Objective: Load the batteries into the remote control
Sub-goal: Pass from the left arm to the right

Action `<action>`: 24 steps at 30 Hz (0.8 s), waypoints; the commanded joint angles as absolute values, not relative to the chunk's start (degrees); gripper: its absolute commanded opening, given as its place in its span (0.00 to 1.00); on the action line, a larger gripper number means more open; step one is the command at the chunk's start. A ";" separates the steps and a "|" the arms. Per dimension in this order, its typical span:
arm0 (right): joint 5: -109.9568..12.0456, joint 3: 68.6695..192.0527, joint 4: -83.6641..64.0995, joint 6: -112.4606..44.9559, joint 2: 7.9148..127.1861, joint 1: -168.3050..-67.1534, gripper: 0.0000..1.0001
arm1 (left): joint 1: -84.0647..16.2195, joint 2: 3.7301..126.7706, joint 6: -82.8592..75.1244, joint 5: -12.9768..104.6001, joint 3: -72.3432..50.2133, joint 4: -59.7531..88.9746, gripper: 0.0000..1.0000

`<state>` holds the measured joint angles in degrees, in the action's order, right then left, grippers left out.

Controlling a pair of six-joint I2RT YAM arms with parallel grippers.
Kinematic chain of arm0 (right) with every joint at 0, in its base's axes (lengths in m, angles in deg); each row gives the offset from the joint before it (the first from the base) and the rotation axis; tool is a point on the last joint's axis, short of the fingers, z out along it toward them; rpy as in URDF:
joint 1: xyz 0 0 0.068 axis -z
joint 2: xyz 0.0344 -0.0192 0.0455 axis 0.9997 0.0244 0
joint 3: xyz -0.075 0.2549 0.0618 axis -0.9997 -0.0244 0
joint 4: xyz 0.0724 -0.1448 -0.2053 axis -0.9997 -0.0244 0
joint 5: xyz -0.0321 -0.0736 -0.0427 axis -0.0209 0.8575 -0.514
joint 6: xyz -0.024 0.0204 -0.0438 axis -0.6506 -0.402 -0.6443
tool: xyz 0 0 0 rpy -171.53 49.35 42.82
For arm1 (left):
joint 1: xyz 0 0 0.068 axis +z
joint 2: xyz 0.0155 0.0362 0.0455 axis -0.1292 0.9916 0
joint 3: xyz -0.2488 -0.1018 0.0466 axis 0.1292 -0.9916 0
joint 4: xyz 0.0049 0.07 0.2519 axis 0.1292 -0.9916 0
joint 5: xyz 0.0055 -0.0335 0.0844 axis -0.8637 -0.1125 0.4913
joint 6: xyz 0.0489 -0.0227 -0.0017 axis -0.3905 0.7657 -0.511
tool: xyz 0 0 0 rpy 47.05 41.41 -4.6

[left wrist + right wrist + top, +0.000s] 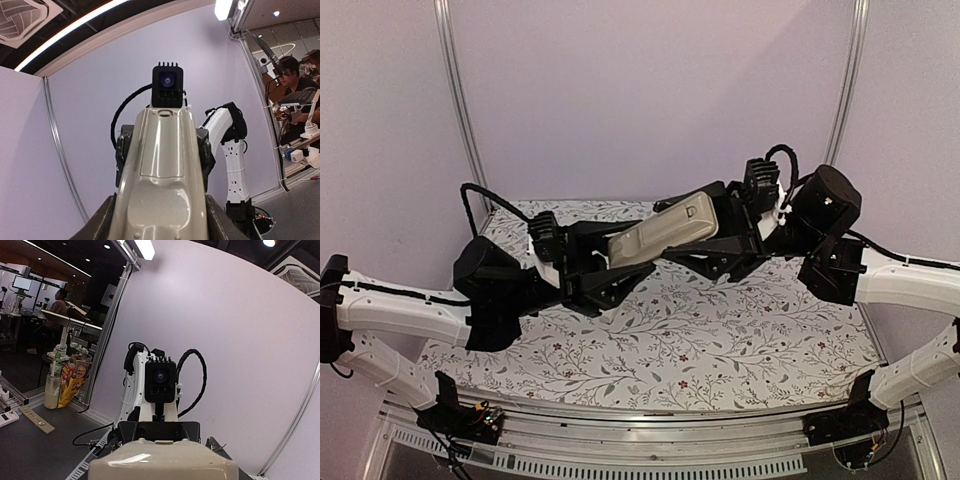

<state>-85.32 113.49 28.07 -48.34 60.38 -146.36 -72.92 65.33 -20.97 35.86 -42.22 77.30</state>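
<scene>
Both claws hold one beige remote control in the air over the counter.

The left claw [620,270] is partly closed and clamped on the near-left end of the remote control [660,232], with its fingers [100,222] flanking the casing in its wrist view. The right claw [705,225] sits at the far-right end with its fingers [124,152] against both sides. It appears to be gripping, though its own wrist view shows only the remote's end. The remote slants up to the right above the floral counter [720,340], clear of it.

No lettering, label or number is legible anywhere.
</scene>
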 commanded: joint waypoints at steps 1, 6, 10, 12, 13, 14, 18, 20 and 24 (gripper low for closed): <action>-85.74 114.55 28.65 -48.82 60.78 -146.96 0.23 | -72.60 65.93 -20.70 37.65 -40.99 77.96 0.00; -82.39 114.95 20.99 -51.89 58.97 -146.96 0.13 | -72.60 64.37 -21.94 40.64 -42.26 74.40 0.75; -75.68 115.98 4.41 -61.79 55.59 -146.70 0.09 | -72.15 58.18 -25.65 45.65 -43.87 64.35 0.88; -69.89 116.65 -3.88 -67.14 54.36 -146.70 0.08 | -71.74 55.07 -25.44 48.69 -44.01 58.17 0.88; -67.25 116.88 -6.82 -68.76 53.97 -146.70 0.08 | -71.56 53.56 -25.02 49.66 -44.17 55.79 0.88; -64.91 116.76 -8.77 -70.82 53.77 -146.70 0.08 | -71.36 52.39 -24.37 50.60 -44.24 53.48 0.87; -58.64 116.09 -12.25 -77.03 54.32 -146.70 0.08 | -71.08 52.81 -15.16 57.44 -38.39 39.99 0.73; -56.48 115.84 -11.51 -79.85 55.25 -146.70 0.08 | -71.15 56.17 -10.69 57.82 -31.66 30.12 0.71; -54.99 116.49 -10.28 -84.35 57.32 -146.19 0.08 | -71.06 61.02 -4.62 57.68 -21.74 17.38 0.64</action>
<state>-60.01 115.33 -8.89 -77.38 55.50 -146.42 -71.58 57.90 -13.05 55.07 -28.56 36.19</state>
